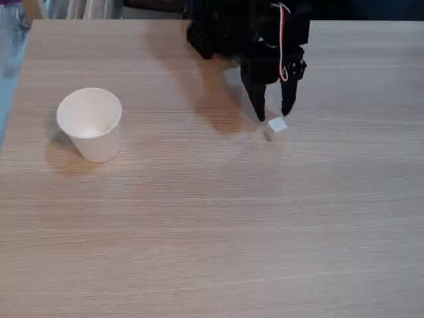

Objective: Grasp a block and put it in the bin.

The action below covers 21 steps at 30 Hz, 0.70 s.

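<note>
The block is a tiny white cube lying on the wooden table right of centre. My black gripper hangs just above and behind it, fingers pointing down and spread open, one tip on each side of the cube's far edge. Nothing is held between the fingers. The bin, a white paper cup, stands upright at the left of the table, far from the gripper, and looks empty inside.
The light wooden table stretches wide in front and between cube and cup. The arm's black body sits at the far edge, with a red and white cable running down to the gripper.
</note>
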### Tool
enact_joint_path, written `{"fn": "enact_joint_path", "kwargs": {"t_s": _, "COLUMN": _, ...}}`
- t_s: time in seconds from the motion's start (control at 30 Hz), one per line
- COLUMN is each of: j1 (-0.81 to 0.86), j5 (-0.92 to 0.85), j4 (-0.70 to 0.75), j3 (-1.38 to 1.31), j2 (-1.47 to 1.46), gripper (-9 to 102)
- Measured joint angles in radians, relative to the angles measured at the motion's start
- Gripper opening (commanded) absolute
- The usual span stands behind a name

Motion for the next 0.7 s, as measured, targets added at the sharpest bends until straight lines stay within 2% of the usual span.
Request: {"fn": "enact_joint_path", "kwargs": {"t_s": 0.7, "j1": -0.028, "j5": 0.025, "j4": -0.061, "j3": -0.018, "j2": -0.081, "gripper": 26}}
